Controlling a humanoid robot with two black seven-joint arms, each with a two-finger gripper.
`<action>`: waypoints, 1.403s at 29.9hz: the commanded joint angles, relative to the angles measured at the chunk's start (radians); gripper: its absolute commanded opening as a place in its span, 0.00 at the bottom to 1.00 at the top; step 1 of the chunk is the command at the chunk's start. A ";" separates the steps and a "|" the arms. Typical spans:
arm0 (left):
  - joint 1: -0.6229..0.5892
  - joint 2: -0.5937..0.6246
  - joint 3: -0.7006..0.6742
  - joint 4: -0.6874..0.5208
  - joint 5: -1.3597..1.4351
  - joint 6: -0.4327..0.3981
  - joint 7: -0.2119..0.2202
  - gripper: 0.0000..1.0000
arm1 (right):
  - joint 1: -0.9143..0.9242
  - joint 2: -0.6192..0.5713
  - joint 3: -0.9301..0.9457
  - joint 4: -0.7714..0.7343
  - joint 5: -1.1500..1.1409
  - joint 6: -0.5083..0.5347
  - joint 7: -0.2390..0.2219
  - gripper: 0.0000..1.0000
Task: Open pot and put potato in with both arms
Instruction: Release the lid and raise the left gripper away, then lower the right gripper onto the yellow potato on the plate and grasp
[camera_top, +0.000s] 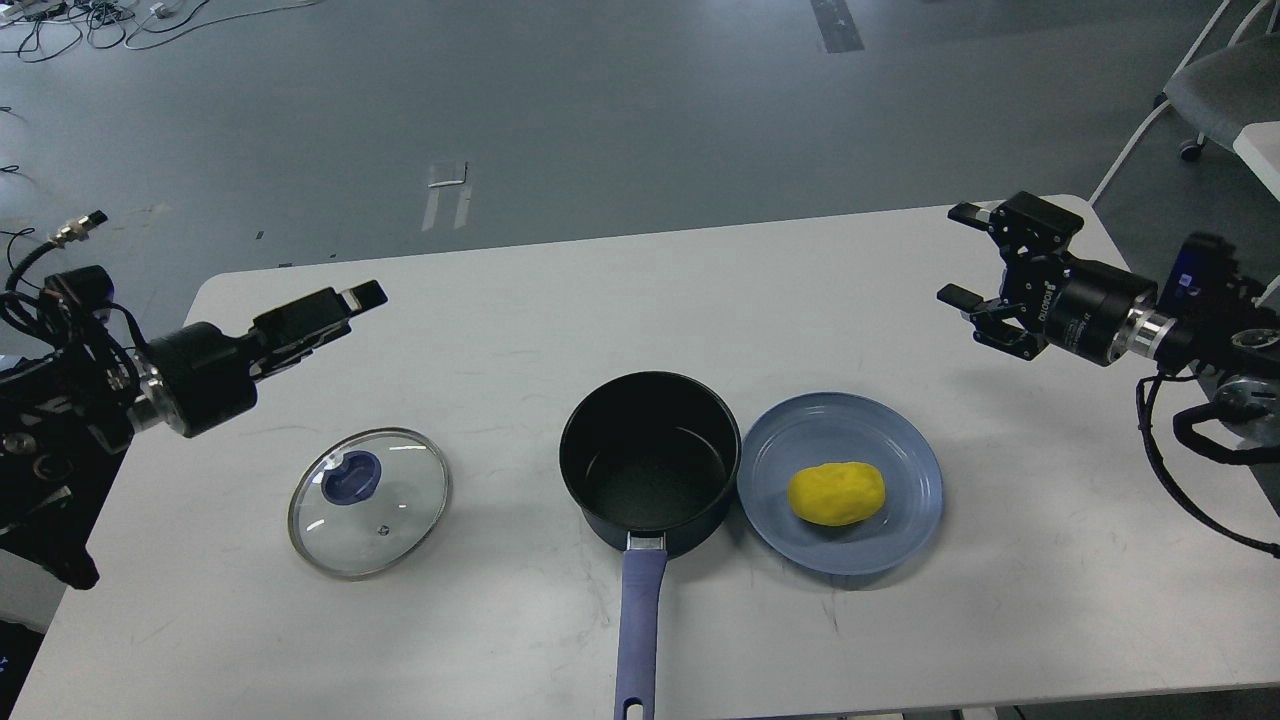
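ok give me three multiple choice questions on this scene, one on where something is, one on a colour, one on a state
1. Where does the potato lie?
A. in the pot
B. on the plate
C. on the bare table

2. What colour is the lid's knob?
A. red
B. blue
C. white

3. How is the pot now?
A. open and empty
B. covered by the lid
C. tipped on its side

Answers:
1 B, the potato sits in the middle of the blue plate, right of the pot.
2 B, the knob shows blue through the glass lid.
3 A, the black inside is bare and the lid lies flat on the table to the pot's left.
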 joint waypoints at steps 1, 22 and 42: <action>-0.029 -0.026 -0.002 0.005 -0.240 -0.014 0.000 0.98 | 0.211 0.005 -0.187 0.031 -0.101 0.000 0.000 1.00; -0.035 -0.102 -0.179 0.000 -0.518 -0.051 0.000 0.98 | 0.755 0.296 -0.887 0.338 -0.865 0.000 0.000 1.00; -0.034 -0.102 -0.183 -0.004 -0.518 -0.051 0.000 0.98 | 0.765 0.540 -1.010 0.252 -1.003 -0.130 0.000 1.00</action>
